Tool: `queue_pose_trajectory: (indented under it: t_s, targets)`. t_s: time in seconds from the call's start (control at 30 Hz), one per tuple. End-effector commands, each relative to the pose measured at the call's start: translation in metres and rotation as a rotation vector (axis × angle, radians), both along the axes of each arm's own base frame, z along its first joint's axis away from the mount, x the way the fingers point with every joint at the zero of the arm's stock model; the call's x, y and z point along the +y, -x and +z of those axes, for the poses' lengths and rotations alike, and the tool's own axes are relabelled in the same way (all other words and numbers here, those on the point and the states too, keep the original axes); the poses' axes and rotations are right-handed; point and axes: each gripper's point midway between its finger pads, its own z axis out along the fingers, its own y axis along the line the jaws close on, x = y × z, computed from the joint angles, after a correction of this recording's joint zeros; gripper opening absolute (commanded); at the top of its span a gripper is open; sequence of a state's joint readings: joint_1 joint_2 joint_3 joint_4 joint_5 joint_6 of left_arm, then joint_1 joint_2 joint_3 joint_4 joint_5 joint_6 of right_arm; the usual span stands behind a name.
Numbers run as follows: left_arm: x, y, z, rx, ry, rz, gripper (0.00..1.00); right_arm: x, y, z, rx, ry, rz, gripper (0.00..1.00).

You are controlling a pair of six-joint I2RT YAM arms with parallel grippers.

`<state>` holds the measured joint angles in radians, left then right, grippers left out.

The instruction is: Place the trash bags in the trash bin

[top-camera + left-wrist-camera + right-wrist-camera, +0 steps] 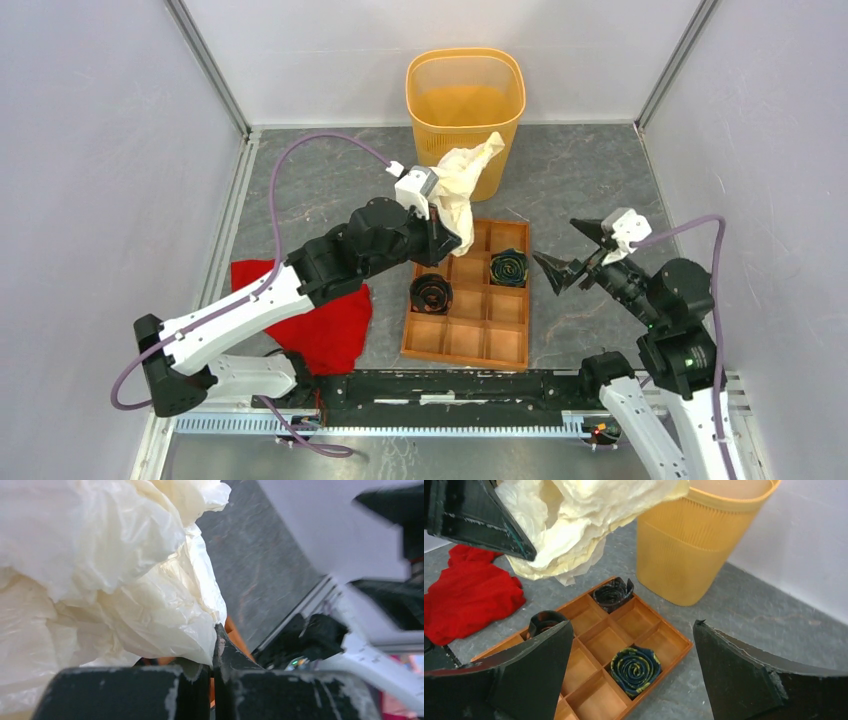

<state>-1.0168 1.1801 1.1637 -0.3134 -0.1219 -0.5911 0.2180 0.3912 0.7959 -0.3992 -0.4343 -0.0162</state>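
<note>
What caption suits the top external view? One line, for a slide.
The left fingers shut on the crumpled trash bag in front of the trash bin; right fingers open beside the tray.

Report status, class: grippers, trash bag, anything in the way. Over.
Left gripper shut on trash bag, right gripper open, empty. Bag aloft before trash bin, not inside. Compartment tray underneath; nothing blocking bin.
</note>
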Motion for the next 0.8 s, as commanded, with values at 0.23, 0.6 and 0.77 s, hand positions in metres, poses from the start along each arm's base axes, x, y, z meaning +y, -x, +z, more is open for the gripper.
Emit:
queue_pose_trajectory:
  t_s: [0.23, 0.6, 0.77]
  targets:
    - [0.061, 0.017, -0.035, -0.127, -0.471, -0.161, 0.02, 0.059, -0.045, 0.035, 0.098, 0.018, 0.298, 0.98]
    - [0.090, 0.027, -0.063, -0.108, -0.605, -0.197, 0.02, 0.142, -0.040, -0.032, 0.242, 0.086, 0.557, 0.98]
    - [0.096, 0.029, -0.058, -0.127, -0.610, -0.198, 0.02, 0.156, -0.050, -0.051, 0.296, 0.100, 0.581, 0.92]
